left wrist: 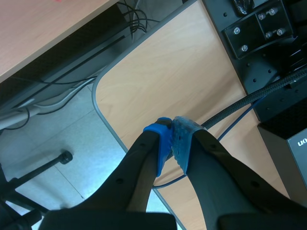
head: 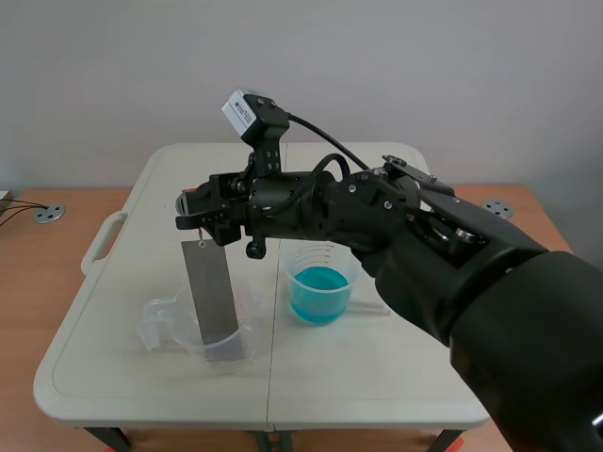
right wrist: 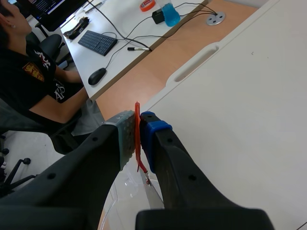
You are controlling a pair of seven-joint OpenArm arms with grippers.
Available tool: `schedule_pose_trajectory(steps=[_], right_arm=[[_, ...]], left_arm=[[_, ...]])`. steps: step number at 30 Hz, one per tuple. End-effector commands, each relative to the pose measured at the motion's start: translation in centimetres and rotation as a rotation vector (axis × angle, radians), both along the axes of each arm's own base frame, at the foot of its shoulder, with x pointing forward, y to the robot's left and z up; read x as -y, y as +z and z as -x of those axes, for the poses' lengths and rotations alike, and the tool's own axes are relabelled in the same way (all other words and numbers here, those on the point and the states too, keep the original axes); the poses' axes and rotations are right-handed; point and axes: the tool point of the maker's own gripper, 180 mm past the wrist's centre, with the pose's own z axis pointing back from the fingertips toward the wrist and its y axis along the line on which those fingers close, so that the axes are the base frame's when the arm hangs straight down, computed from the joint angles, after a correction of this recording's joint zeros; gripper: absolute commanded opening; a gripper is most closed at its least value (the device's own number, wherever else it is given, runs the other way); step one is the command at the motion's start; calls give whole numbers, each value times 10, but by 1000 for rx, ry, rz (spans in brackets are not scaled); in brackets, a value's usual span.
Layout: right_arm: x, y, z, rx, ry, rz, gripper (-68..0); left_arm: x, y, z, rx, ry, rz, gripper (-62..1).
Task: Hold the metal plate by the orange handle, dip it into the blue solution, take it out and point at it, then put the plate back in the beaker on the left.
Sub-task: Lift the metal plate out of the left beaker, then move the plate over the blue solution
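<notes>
My right gripper (head: 195, 215) reaches in from the right across the table and is shut on the thin orange handle (right wrist: 137, 129). The metal plate (head: 211, 292) hangs straight down from the handle, its lower end inside the clear beaker (head: 212, 341) on the left. To the right of that stands the beaker of blue solution (head: 319, 287). In the right wrist view the right gripper (right wrist: 138, 125) pinches the handle between its pads, and the plate below is mostly hidden. My left gripper (left wrist: 172, 139) is shut on nothing, off the white table, over a wooden surface and floor.
The white folding table (head: 377, 377) has a carry slot (head: 102, 243) at its left edge. A person (right wrist: 29, 72) sits at a desk with a keyboard (right wrist: 97, 42) beyond the table. Cables and black mounts (left wrist: 259, 28) lie ahead of the left gripper.
</notes>
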Motion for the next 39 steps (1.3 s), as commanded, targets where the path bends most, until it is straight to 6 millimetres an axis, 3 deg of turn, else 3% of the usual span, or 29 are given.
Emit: schedule_pose_trajectory(steps=[1,9,14,30,39], right_arm=[[-3,20,-4,47,21,-42,-662],[-8,24,17,69,103,-98,-662],[-2,39,31,128,115,-129,-662],[12,122,71,407,171,-198,-662],[30,165,75,557,150,-205,-662]], left_arm=[[5,2,1,5,0,14,-579],[5,2,1,4,0,14,-579],[5,2,1,4,0,14,-579],[5,2,1,2,0,13,-579],[5,2,1,2,5,15,-579]])
